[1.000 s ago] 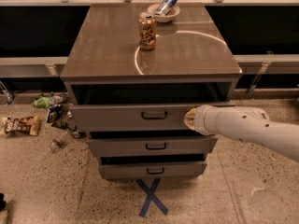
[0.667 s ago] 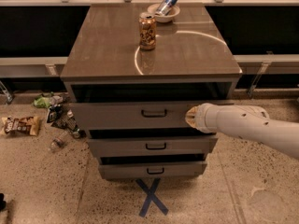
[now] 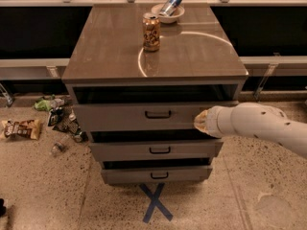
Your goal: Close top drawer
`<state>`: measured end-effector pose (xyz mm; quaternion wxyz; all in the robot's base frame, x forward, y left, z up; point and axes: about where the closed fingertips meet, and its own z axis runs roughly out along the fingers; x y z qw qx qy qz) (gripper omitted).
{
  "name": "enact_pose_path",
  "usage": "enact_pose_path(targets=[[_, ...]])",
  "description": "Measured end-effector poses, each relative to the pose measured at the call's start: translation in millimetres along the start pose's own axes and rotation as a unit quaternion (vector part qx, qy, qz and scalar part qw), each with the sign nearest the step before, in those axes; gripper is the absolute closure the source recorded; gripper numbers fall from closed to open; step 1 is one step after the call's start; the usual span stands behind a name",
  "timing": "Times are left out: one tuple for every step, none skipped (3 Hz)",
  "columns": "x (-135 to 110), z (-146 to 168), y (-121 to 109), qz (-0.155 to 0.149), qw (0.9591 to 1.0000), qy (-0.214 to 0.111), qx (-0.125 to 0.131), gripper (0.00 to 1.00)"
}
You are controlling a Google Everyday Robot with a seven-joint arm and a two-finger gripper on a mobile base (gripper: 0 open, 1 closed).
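Note:
The top drawer (image 3: 124, 115) is a wide grey-brown front with a small black loop handle (image 3: 158, 114) at its centre, the uppermost of three. It stands pulled out a little, with a dark gap between it and the cabinet top. My white arm comes in from the right. The gripper (image 3: 201, 121) at its end is against the right part of the top drawer's front, to the right of the handle.
A brown can (image 3: 151, 31) and a bowl (image 3: 167, 13) holding a silver-blue can stand on the cabinet top (image 3: 105, 47). Two more drawers (image 3: 156, 150) sit below. Wrappers and litter (image 3: 53, 116) lie on the floor at left. A blue tape cross (image 3: 155, 205) marks the floor in front.
The arm's end has stayed on the right part of the drawer front, shifting only slightly. The drawer has gone in a little.

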<state>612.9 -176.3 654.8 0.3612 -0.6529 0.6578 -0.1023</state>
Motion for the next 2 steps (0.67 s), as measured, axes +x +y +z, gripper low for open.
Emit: enact_pose_path(targets=[[-29.7,-49.7,10.9,0.044,0.9964,-0.042,-0.059,1.00],[-51.8,-89.5,36.9,0.086,0.9876,-0.055,-0.119,1.00]])
